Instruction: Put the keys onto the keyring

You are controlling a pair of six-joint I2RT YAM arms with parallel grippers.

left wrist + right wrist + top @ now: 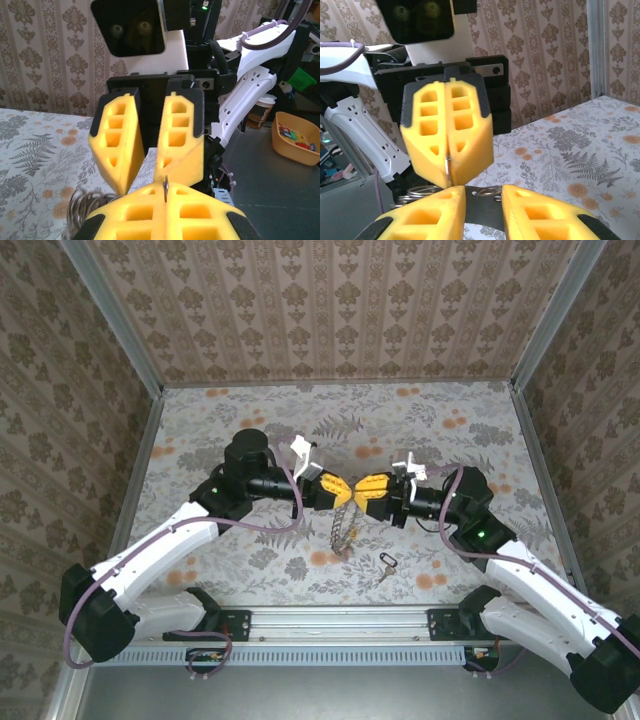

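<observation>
Two claws meet tip to tip above the flowered tablecloth [250,440]. The left gripper [345,492] has its ribbed yellow foam fingers pressed flat together. From its own wrist camera the left gripper [165,195] shows a thin sliver of metal standing in the seam between the pads. From the opposite wrist the left gripper [449,172] shows that same strip hanging just under its tips. It is clamped on the large, dark brownish-grey, chain-like metal keyring [343,528], which dangles limp straight below the two sets of fingertips. Its wire loops bunch just to the lower left of the left claw's pads in that wrist view [82,205] and run across beneath it in the other [417,191]. The right gripper [362,488] is parted by a moderate gap and holds nothing; its fingers [484,195] sit either side of the ring's loops, close to the left tips. Below and to the right of the claws, well apart from them, one small silvery key [385,565] lies on the cloth; its tag colour cannot be made out.
</observation>
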